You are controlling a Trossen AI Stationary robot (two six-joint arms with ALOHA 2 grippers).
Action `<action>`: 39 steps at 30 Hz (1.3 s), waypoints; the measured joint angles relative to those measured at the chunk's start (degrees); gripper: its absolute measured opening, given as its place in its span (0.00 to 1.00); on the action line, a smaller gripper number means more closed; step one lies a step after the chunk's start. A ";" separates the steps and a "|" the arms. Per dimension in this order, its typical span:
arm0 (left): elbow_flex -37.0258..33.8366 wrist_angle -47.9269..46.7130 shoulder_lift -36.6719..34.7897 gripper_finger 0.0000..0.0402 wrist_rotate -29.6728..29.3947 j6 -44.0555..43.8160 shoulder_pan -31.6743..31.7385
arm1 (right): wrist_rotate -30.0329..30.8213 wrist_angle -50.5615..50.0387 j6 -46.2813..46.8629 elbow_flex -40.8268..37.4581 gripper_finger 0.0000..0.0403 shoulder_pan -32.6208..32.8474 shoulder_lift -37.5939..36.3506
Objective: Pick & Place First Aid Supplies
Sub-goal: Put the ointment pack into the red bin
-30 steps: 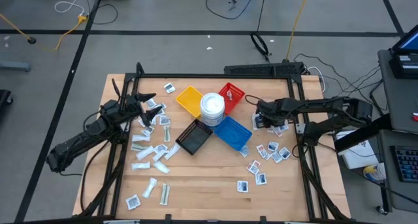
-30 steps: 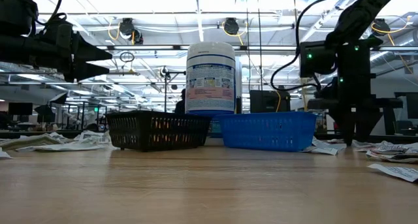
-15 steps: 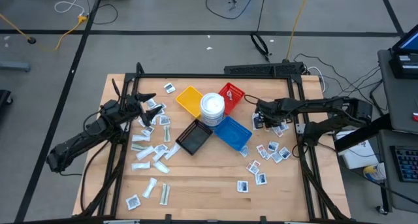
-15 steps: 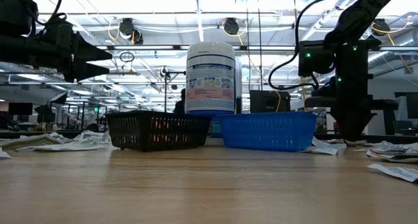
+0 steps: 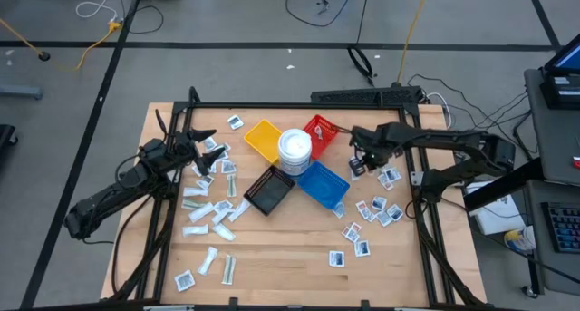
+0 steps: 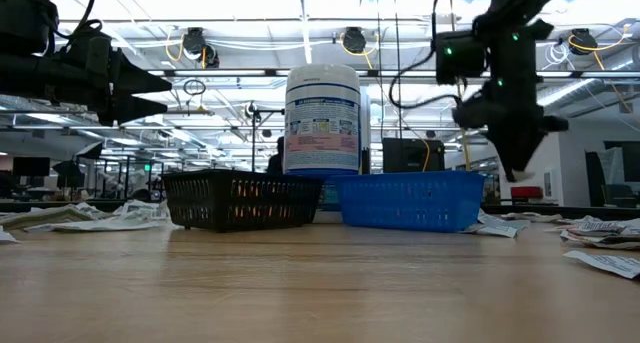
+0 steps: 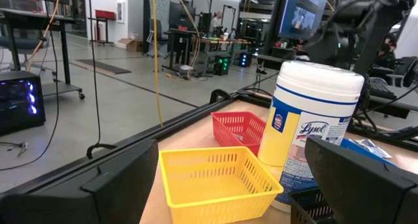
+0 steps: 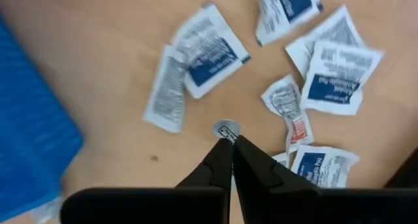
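Note:
First aid supplies lie scattered as small white packets on the wooden table, one group at the left (image 5: pixel 210 211) and one at the right (image 5: pixel 381 209). My right gripper (image 5: pixel 360 159) hangs above the right group, just right of the blue tray (image 5: pixel 323 184), pointing down and shut, with a small pale packet (image 8: pixel 226 128) at its fingertips. My left gripper (image 5: pixel 204 139) waits level and open over the table's left side, facing the yellow tray (image 7: pixel 215 178). My right gripper pinches the small pale packet (image 8: pixel 226 128) at the free ends of its two fingers (image 8: pixel 219 160), coming from above and pointing down. Only a small bit of the packet shows past the fingertips. It is lifted clear of the table, above the loose packets (image 8: pixel 209 51).
In the table's middle stand a round white tub (image 5: pixel 294 148) and, around it, a yellow tray (image 5: pixel 264 139), a red tray (image 5: pixel 321 130), the blue tray and a black tray (image 5: pixel 268 191). A dark frame (image 5: pixel 299 105) runs along the table's far and side edges.
My right gripper has shut down at the table among the right-hand packets. It then rose well clear of the table, rolled about its own axis, and drifted a little toward the trays. The left arm kept still.

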 joint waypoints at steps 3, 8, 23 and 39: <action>0.01 0.00 0.02 0.98 -0.02 0.00 0.00 | -0.13 -4.43 -3.90 4.05 0.00 -0.70 0.00; 0.01 0.00 0.02 0.98 0.00 0.00 0.00 | -0.11 -12.01 -9.17 10.80 0.00 -1.91 0.00; -0.01 0.01 0.00 0.98 0.00 0.00 -0.02 | -0.16 -11.81 -20.88 25.97 0.00 -7.63 13.86; 0.00 0.01 0.02 0.98 -0.01 0.01 -0.01 | -3.09 -12.36 -28.22 53.45 0.00 -10.59 34.88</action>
